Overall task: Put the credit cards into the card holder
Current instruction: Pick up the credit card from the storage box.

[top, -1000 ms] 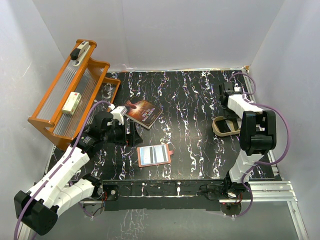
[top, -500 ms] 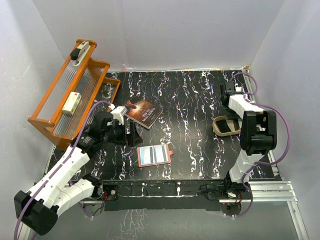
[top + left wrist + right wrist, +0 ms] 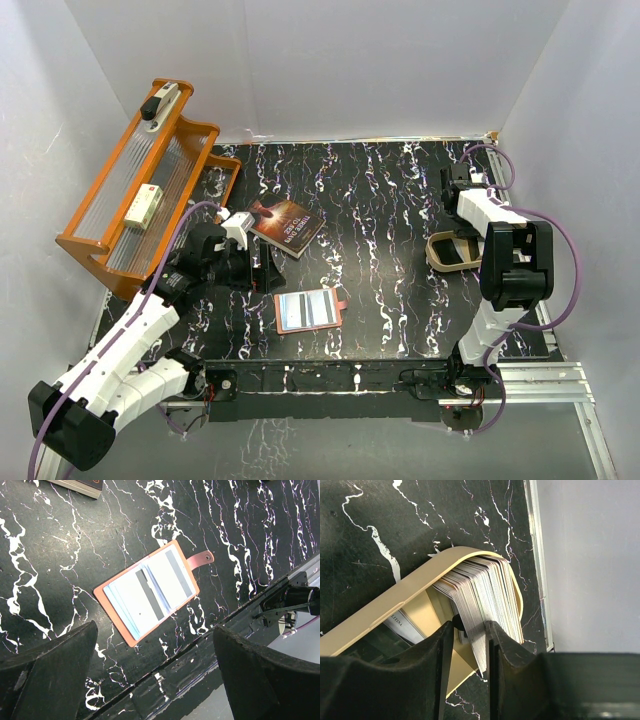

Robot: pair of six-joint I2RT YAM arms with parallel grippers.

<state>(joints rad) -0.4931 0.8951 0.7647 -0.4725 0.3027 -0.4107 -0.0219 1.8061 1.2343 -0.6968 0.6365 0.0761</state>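
Right tool astride credit cards in tin

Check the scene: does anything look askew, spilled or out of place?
Yes. Inside the beige-gold rounded tin, the stack of thin plastic cards leans and fans out toward one end instead of standing square. Nothing looks spilled or damaged.

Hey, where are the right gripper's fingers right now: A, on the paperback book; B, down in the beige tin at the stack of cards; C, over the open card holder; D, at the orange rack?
B: the right wrist view shows the right gripper straddling some credit cards stacked in the beige tin.
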